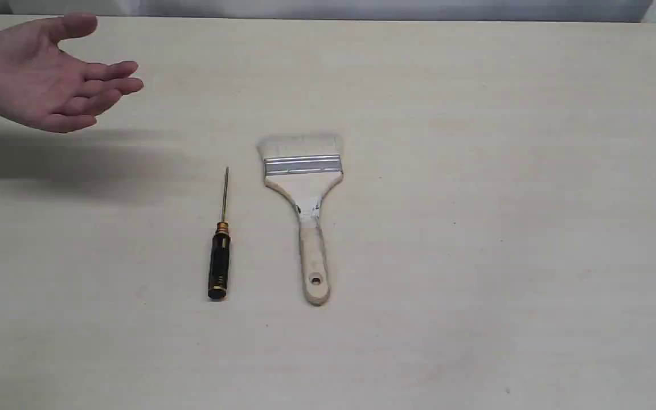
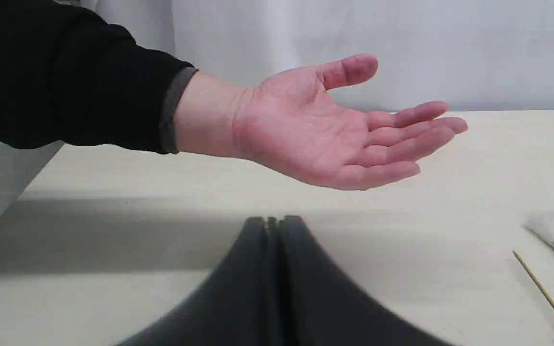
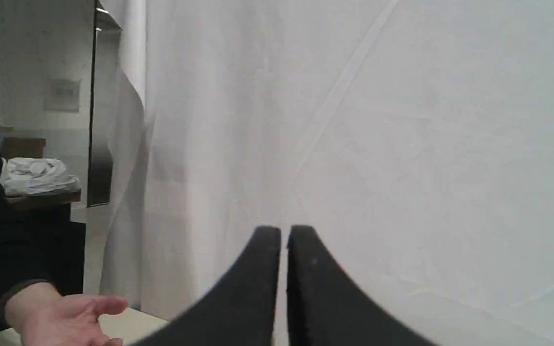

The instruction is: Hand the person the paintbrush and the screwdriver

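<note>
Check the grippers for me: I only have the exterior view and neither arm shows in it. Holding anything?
Observer: No. The left gripper is shut and empty, pointing toward the person's hand.
Operator: And the right one?
Observer: The right gripper is closed to a thin slit, also empty. It faces a white curtain.
Operator: Anything about the person that I can't see?
Observer: A black sleeve with a grey cuff covers the forearm down to the wrist.
</note>
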Tool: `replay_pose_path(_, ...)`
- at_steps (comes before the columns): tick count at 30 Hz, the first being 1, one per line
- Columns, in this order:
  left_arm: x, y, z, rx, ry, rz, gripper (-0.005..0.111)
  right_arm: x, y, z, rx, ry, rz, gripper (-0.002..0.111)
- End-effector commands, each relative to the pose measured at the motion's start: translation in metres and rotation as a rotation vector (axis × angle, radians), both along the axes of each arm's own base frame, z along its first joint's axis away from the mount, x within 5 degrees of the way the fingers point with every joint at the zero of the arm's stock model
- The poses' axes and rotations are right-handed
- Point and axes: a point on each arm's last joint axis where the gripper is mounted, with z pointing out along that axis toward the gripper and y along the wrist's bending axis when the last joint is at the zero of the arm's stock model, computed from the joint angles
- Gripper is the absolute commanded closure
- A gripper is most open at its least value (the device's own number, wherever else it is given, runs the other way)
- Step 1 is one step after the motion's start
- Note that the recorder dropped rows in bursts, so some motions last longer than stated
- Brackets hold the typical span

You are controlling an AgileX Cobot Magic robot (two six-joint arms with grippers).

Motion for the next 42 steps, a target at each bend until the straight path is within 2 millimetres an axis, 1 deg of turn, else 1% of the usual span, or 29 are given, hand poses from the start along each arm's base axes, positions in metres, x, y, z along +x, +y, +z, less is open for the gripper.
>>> replay_pose_path(1,0.000,-0.001,0.000,-0.004,-0.007,-0.009,0.107,0.025,-0.004,0.030,-0.022,0.033,-0.055,0.104)
replay_pose_path(3,0.000,-0.001,0.000,-0.004,-0.007,-0.009,0.107,0.048,-0.010,0.041,-0.024,0.093,-0.114,0.104)
replay_pose_path(4,0.000,-0.001,0.000,-0.004,-0.009,-0.009,0.107,0.059,-0.012,0.041,-0.044,0.123,-0.144,0.104)
replay_pose_path(6,0.000,-0.001,0.000,-0.002,-0.007,-0.008,0.107,0.086,-0.018,0.040,-0.112,0.189,-0.218,0.104)
replay_pose_path(8,0.000,-0.001,0.000,-0.002,-0.007,-0.008,0.107,0.105,-0.019,0.035,-0.150,0.237,-0.224,0.104)
replay_pose_path(12,0.000,-0.001,0.000,-0.002,-0.007,-0.008,0.107,0.146,-0.015,0.003,-0.209,0.373,-0.159,0.104)
replay_pose_path(15,0.000,-0.001,0.000,-0.002,-0.007,-0.008,0.107,0.168,-0.014,-0.024,-0.216,0.493,-0.138,0.104)
replay_pose_path(18,0.000,-0.001,0.000,-0.002,-0.007,-0.008,0.107,0.182,-0.009,-0.042,-0.252,0.526,-0.072,0.104)
replay_pose_path(20,0.000,-0.001,0.000,-0.002,-0.007,-0.008,0.107,0.190,-0.006,-0.046,-0.297,0.487,-0.025,0.104)
replay_pose_path(22,0.000,-0.001,0.000,-0.002,-0.007,-0.008,0.107,0.198,-0.001,-0.046,-0.386,0.399,-0.005,0.104)
replay_pose_path(25,0.000,-0.001,0.000,-0.002,-0.007,-0.008,0.107,0.207,0.011,-0.044,-0.644,0.210,-0.010,0.104)
replay_pose_path(27,0.000,-0.001,0.000,-0.002,-0.007,-0.008,0.107,0.208,0.023,-0.044,-0.889,0.051,0.000,0.104)
replay_pose_path(28,0.000,-0.001,0.000,-0.002,-0.007,-0.008,0.107,0.209,0.029,-0.044,-0.964,0.005,-0.008,0.104)
replay_pose_path(29,0.000,-0.001,0.000,-0.002,-0.007,-0.008,0.107,0.210,0.034,-0.042,-0.966,0.000,-0.028,0.104)
replay_pose_path(30,0.000,-0.001,0.000,-0.002,-0.007,-0.008,0.107,0.213,0.037,-0.038,-0.885,0.042,-0.079,0.104)
replay_pose_path(31,0.000,-0.001,0.000,-0.002,-0.007,-0.008,0.107,0.216,0.038,-0.034,-0.769,0.096,-0.130,0.104)
replay_pose_path(32,0.000,-0.001,0.000,-0.004,-0.007,-0.009,0.107,0.220,0.036,-0.026,-0.567,0.192,-0.209,0.104)
replay_pose_path(33,0.000,-0.001,0.000,-0.007,-0.005,-0.009,0.107,0.224,0.035,-0.022,-0.433,0.261,-0.257,0.104)
replay_pose_path(34,0.000,-0.001,0.000,-0.007,-0.005,-0.009,0.107,0.227,0.036,-0.020,-0.375,0.309,-0.275,0.104)
replay_pose_path(35,0.000,-0.001,0.000,-0.007,-0.005,-0.009,0.107,0.229,0.040,-0.018,-0.382,0.350,-0.268,0.104)
replay_pose_path(37,0.000,-0.001,0.000,-0.006,-0.006,-0.009,0.107,0.230,0.050,-0.015,-0.497,0.416,-0.200,0.103)
replay_pose_path(39,0.000,-0.001,0.000,-0.006,-0.006,-0.009,0.107,0.231,0.065,-0.014,-0.551,0.502,-0.114,0.101)
replay_pose_path(42,0.000,-0.001,0.000,-0.006,-0.006,-0.009,0.107,0.232,0.090,-0.016,-0.600,0.578,-0.010,0.090)
